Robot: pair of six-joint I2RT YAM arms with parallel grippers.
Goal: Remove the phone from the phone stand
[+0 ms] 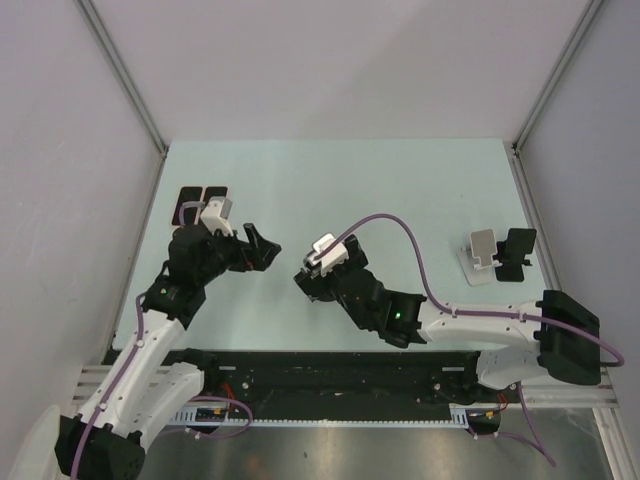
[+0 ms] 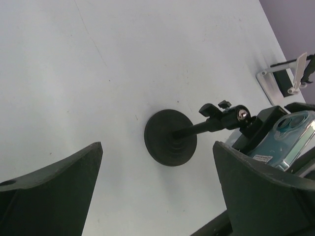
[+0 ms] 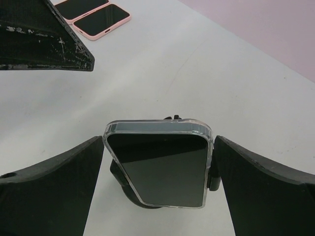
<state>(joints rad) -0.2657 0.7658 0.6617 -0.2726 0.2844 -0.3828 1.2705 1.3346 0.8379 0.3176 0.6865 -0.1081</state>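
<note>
phone (image 3: 160, 164): seemingly on phone stand (image 2: 171, 137) | two phones (image 1: 195, 200): far-left | second stand (image 1: 483, 258): right

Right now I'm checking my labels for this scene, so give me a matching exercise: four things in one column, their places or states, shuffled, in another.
Things:
1. clear-cased phone
2. pink-cased phones
3. white stand
4. left gripper

Places or states:
A. open, holding nothing
B. lying flat at the table's far left
C. mounted on the black stand
D. near the table's right side

Pairs: 1-C, 2-B, 3-D, 4-A
</note>
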